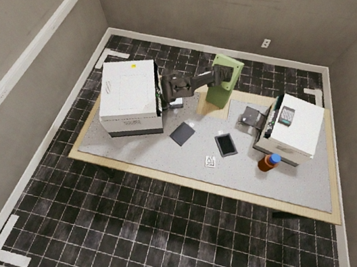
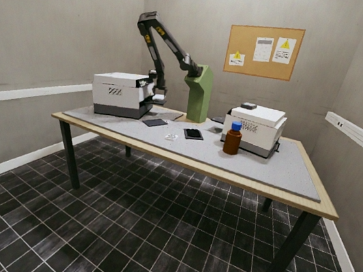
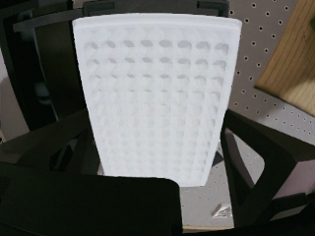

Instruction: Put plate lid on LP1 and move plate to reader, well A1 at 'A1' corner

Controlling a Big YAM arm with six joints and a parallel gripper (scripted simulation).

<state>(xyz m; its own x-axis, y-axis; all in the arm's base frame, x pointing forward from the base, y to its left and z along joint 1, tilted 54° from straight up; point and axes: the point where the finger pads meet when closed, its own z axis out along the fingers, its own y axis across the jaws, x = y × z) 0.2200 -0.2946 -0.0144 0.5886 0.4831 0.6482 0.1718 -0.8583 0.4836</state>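
The white plate (image 1: 178, 101) (image 2: 159, 97) (image 3: 157, 98) shows rows of wells and looks level. My gripper (image 3: 157, 115) (image 2: 159, 94) is shut on its two long sides. The plate is just over the reader's dark stage (image 1: 177, 106) (image 2: 160, 103) (image 3: 155, 7); I cannot tell whether they touch. Well A1 and the engraved corner cannot be made out. The dispenser's stage (image 1: 251, 116) (image 2: 218, 119) carries no plate. Two dark bench positions lie in the middle: a matt one (image 1: 182, 133) (image 2: 155, 122) and a framed, glossy one (image 1: 226, 144) (image 2: 193, 133). Their names are unreadable, and no lid can be made out.
The reader (image 1: 129, 92) (image 2: 121, 97) stands close beside the gripper. The dispenser (image 1: 295, 126) (image 2: 254, 125) stands at the right, with the blue-capped brown bottle (image 1: 267, 163) (image 2: 232, 140) upright in front. The green arm pedestal (image 1: 218, 94) (image 2: 198, 98) stands at the back. A small white card (image 1: 209, 161) (image 2: 171, 136) lies near the front.
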